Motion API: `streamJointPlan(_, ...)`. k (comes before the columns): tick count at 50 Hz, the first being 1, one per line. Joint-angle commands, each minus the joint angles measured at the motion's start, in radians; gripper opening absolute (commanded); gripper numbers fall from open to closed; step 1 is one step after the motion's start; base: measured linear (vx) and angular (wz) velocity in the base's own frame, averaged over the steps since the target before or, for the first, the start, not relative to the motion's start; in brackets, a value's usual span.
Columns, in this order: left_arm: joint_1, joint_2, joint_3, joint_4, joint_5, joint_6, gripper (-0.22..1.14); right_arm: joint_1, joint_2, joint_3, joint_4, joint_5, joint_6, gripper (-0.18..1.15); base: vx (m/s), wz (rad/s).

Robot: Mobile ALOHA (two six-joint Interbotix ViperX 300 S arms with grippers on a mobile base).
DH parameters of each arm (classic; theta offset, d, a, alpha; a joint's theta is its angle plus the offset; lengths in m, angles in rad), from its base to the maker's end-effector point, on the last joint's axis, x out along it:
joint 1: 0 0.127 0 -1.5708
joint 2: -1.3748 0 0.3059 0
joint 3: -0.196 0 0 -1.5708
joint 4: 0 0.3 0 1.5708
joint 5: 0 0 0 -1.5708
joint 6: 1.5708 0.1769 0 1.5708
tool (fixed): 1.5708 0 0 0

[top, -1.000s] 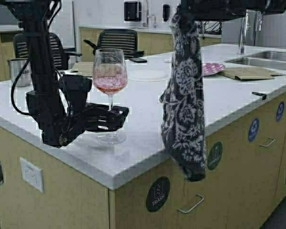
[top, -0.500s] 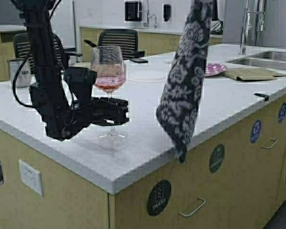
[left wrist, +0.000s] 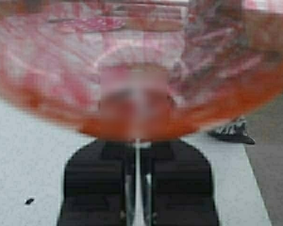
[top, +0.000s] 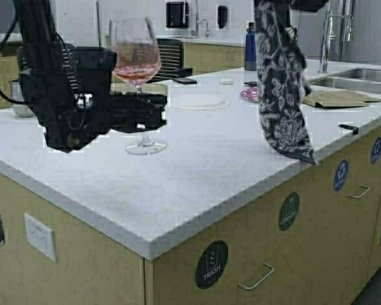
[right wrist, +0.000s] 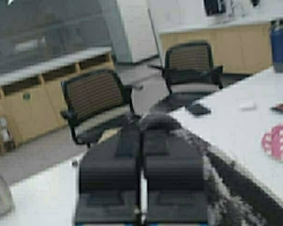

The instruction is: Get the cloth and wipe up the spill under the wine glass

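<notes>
The wine glass [top: 135,56], with pink liquid in its bowl, is held by its stem [top: 141,130] in my left gripper [top: 156,118]. Its round foot [top: 146,148] hangs a little above the white counter [top: 197,171]. In the left wrist view the fingers [left wrist: 96,183] are shut on the thin stem [left wrist: 137,162] under the bowl [left wrist: 132,70]. The dark floral cloth [top: 279,82] hangs from my right gripper, which is out of the high view above. Its lower end [top: 298,151] reaches the counter's right edge. In the right wrist view the gripper [right wrist: 141,134] pinches the cloth [right wrist: 226,193]. No spill shows.
A white plate [top: 197,100], a pink plate [top: 247,94], a phone [top: 185,80] and a blue bottle [top: 250,47] stand farther back. Brown paper sheets [top: 333,97] lie by the sink [top: 355,81]. A steel tumbler [top: 16,101] is behind my left arm.
My left gripper has lifted the wine glass up off the counter. The right arm has swung the hanging cloth up and to the right, over the counter's right edge.
</notes>
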State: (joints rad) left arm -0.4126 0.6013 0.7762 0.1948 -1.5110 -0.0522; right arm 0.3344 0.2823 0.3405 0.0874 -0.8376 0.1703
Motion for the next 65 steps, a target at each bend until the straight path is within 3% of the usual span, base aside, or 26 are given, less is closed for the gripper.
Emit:
streamJointPlan(1, -0.003, -0.121, 0.051, 0.003, -0.006, 0.0, 0.16, 0.052, 0.041, -0.037, -0.038, -0.005, 0.014, 0.06, 0.0, 0.0)
streamJointPlan(15, -0.003, -0.348, 0.193, -0.005, 0.037, -0.032, 0.16, 0.204, 0.236, -0.063, -0.044, -0.005, 0.031, 0.06, 0.0, 0.0)
streamJointPlan(26, -0.003, -0.54, 0.216, -0.006, 0.133, -0.048, 0.16, 0.293, 0.35, -0.067, -0.044, -0.005, 0.032, 0.06, 0.0, 0.0)
streamJointPlan(49, -0.003, -0.853, 0.097, -0.006, 0.52, -0.051, 0.16, 0.488, 0.488, -0.101, -0.046, -0.005, 0.029, 0.06, 0.0, 0.0)
streamJointPlan(65, -0.003, -0.859, 0.043, -0.008, 0.561, -0.051, 0.16, 0.634, 0.468, -0.201, -0.147, 0.026, 0.023, 0.06, 0.0, 0.0)
